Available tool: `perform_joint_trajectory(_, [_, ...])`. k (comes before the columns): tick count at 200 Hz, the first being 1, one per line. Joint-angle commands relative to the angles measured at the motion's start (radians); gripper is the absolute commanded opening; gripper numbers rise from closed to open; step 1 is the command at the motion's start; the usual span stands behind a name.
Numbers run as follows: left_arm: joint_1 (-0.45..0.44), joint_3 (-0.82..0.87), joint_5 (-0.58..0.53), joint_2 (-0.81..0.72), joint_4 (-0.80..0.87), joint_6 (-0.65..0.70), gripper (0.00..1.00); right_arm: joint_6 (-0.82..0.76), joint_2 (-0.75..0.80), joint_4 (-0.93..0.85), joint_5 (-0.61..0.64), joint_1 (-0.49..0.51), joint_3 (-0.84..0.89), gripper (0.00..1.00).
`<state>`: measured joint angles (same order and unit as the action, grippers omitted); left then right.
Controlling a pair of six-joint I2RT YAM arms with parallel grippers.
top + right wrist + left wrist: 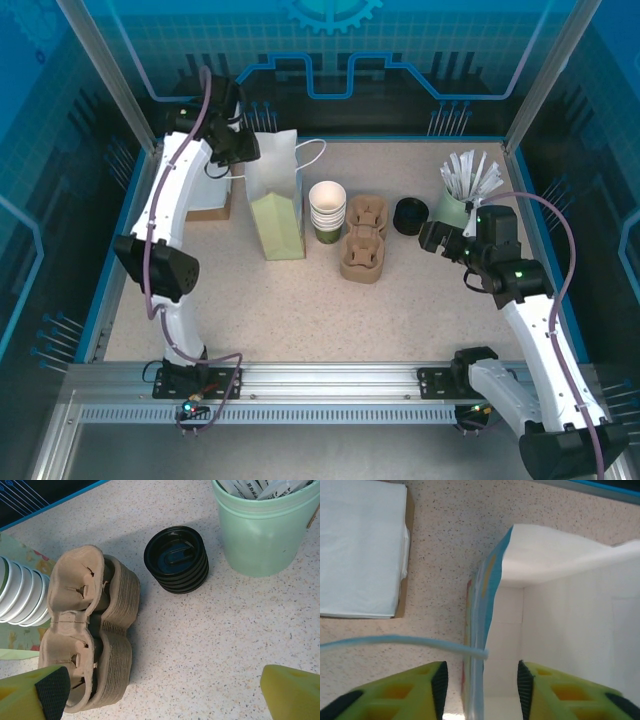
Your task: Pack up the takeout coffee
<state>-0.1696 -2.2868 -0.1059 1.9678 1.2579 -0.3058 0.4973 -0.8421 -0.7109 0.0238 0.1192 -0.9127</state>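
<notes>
Paper cups (327, 212) with white rims stand nested in a stack mid-table; their rims (20, 597) show at the left edge of the right wrist view. To their right lies a stack of brown pulp carriers (363, 238) (90, 630). My left gripper (240, 150) (480, 680) is open at the top of the standing white and green paper bag (275, 200), one finger on each side of the bag's wall (479, 625). My right gripper (432, 238) (165, 690) hangs wide open over bare table right of the carriers, holding nothing.
A stack of black lids (408, 215) (177, 559) sits beside a pale green cup of wrapped straws (458, 195) (265, 530). White napkins (210, 200) (360, 550) lie in a brown holder left of the bag. The bag's cord handle (395, 641) crosses in front of my left fingers.
</notes>
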Motion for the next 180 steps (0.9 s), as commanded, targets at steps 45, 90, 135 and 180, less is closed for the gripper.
perform_joint_trajectory(45, [0.049, -0.239, -0.034, 0.156, 0.077, 0.085, 0.0, -0.005, 0.005, -0.023, 0.015, 0.016, 0.005, 1.0])
perform_joint_trajectory(90, [0.12, -0.289, -0.021, 0.175, 0.026, 0.125, 0.0, -0.009, 0.002, -0.024, 0.019, 0.017, 0.006, 1.0])
perform_joint_trajectory(135, [0.166, -0.334, 0.014, 0.203, 0.013, 0.132, 0.0, -0.002, -0.008, -0.026, 0.009, 0.017, 0.003, 1.0])
perform_joint_trajectory(180, [0.183, -0.339, 0.042, 0.204, 0.019, 0.134, 0.27, 0.003, -0.012, -0.028, 0.003, 0.02, -0.003, 1.0])
